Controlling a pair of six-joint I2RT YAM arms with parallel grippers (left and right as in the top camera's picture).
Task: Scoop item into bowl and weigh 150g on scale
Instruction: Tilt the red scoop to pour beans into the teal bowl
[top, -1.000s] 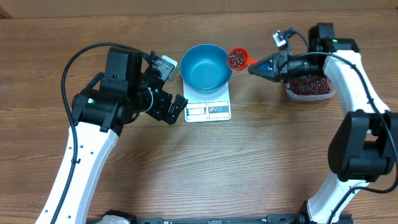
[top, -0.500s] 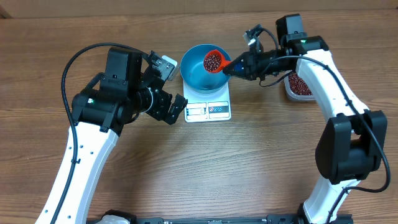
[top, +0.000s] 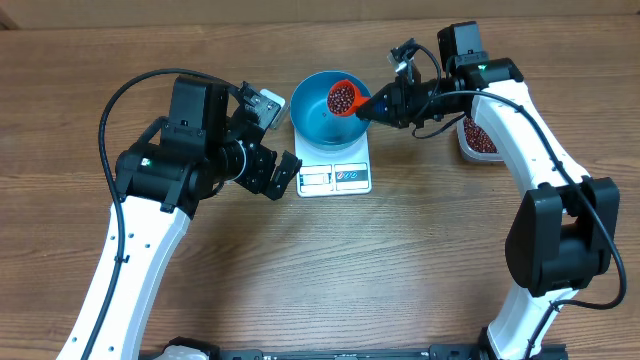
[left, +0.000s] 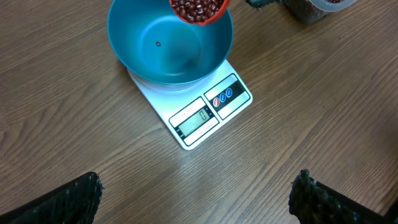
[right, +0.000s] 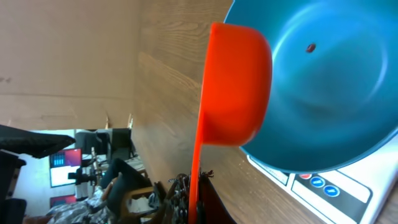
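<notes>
Overhead, we see the right gripper (top: 388, 103) clamped on the scoop (top: 343, 97). Its beans (top: 341, 98) hang over the middle of the bowl (top: 312, 122), which sits on the scale (top: 335, 178). The left gripper (top: 277, 140) stands spread wide at 9 o'clock.

Left wrist: we spot a lone bean (left: 157, 43) inside the bowl.

Right wrist: the scoop's underside overlaps the bowl's 9 o'clock rim.

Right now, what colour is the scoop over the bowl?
Bright red-orange scoop, clearest in the right wrist view.
</notes>
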